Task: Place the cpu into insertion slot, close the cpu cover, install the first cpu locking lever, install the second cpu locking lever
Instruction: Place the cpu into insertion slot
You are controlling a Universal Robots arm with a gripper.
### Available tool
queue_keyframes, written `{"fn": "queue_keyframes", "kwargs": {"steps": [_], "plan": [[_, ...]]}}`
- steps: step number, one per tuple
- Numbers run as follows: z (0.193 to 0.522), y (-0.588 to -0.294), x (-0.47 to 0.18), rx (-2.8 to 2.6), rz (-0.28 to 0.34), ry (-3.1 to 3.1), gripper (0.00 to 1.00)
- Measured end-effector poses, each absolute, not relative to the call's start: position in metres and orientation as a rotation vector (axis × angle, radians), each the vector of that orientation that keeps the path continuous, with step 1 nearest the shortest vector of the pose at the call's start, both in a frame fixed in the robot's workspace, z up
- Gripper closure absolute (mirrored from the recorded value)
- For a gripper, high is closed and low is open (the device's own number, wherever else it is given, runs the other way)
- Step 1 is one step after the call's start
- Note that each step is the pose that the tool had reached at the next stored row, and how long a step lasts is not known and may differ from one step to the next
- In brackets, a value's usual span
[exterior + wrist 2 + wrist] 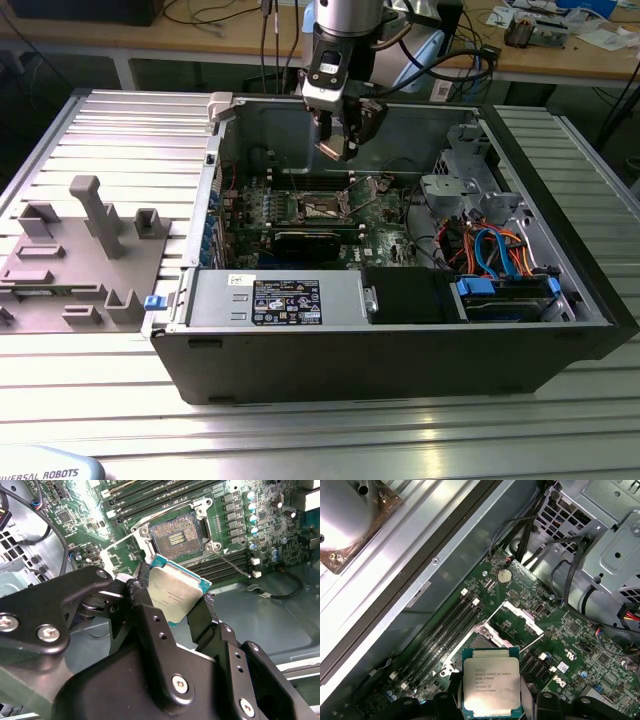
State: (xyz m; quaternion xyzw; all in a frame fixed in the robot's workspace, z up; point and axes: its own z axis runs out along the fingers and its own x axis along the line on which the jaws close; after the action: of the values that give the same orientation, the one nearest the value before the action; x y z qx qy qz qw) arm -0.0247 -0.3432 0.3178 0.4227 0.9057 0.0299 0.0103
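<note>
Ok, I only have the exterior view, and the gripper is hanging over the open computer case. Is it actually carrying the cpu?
Observer: Yes. In both wrist views the gripper is shut on the cpu, pinched by its edges with the metal top showing.
Operator: Is the insertion slot free?
Observer: In the second wrist view the insertion slot is bare, its contact field exposed with nothing seated in it.
Operator: And the cpu cover?
Observer: In the first wrist view the cpu cover stands swung up off the slot, not closed.
</note>
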Motion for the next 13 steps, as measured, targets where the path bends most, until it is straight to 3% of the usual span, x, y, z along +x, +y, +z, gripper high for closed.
{"fn": "queue_keyframes", "kwargs": {"steps": [13], "plan": [[0.3177,-0.3432,-0.0247,1.342,0.093,2.816,0.46]]}}
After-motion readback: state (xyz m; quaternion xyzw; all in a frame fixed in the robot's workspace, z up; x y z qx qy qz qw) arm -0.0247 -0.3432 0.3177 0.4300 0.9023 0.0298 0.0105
